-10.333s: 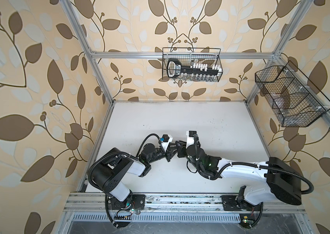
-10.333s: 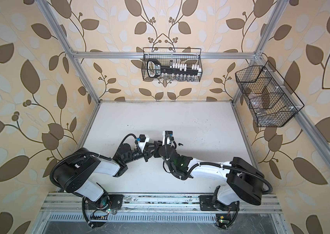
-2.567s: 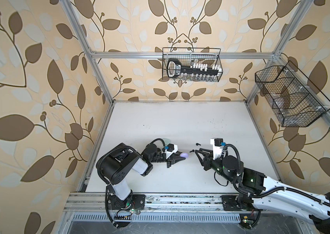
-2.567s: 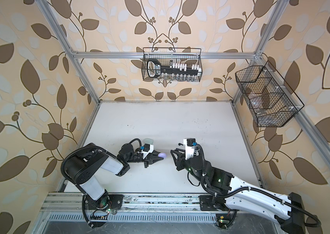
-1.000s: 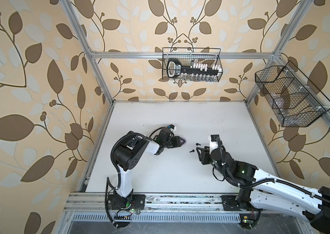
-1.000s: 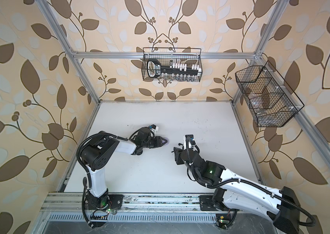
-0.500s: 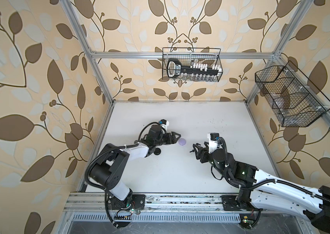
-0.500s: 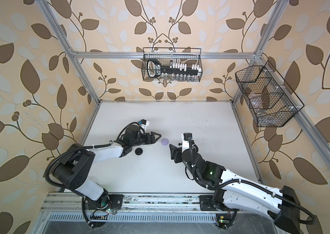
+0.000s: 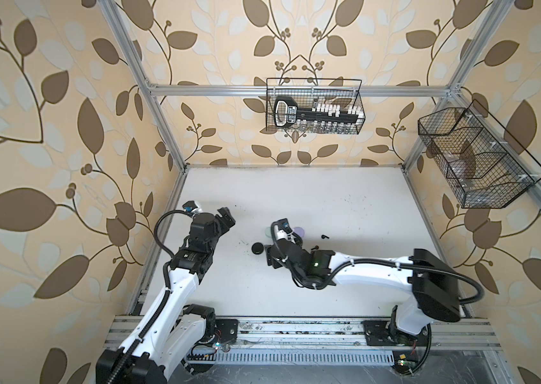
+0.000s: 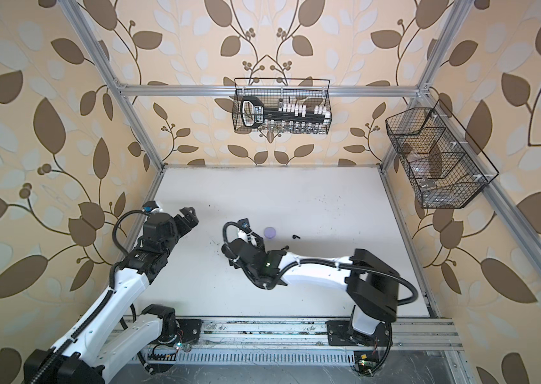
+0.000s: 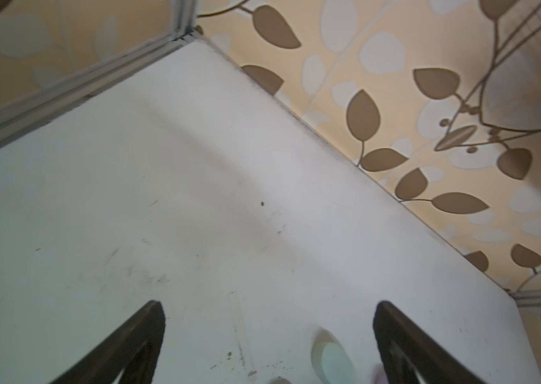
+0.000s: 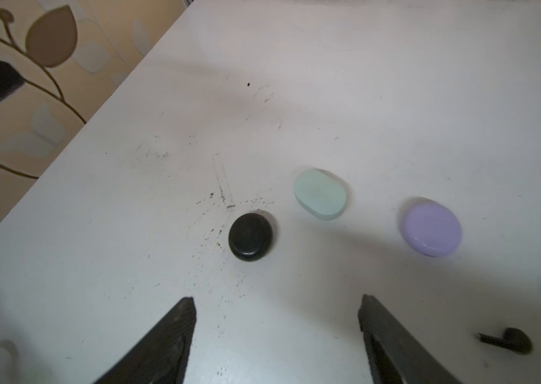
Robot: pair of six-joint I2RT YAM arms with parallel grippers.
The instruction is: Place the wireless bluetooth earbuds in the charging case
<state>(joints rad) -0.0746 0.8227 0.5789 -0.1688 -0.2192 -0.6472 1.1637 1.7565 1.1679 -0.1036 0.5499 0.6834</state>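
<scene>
Two pincers, both with jaws apart and nothing between them. The left pincer (image 11: 269,304) has let go of the lilac case (image 12: 430,229) and drawn back toward the left edge of the worktop (image 12: 362,99) in both top views. The right pincer (image 12: 277,299) has swung in over the cases at frame centre.

The lilac case now lies shut and free. I judge its pair stowed, though no lilac bud shows to confirm it.

Task things in sight: two black earbuds (image 9: 324,237) loose on the worktop, just right of centre in both top views, beyond the lilac case and apart from each other. The black case (image 12: 251,236) lies shut, so that set looks still to do. The mint case (image 12: 320,194) sits between the other two, also shut; mint buds not seen.

Materials — the cases are smooth plastic pebbles: black rounded with a slight sheen, mint a flat-topped oval, lilac near-round and matte. Buds are tiny, stemmed and dark. Worktop is matte white, scuffed and peppered with dark specks.
</scene>
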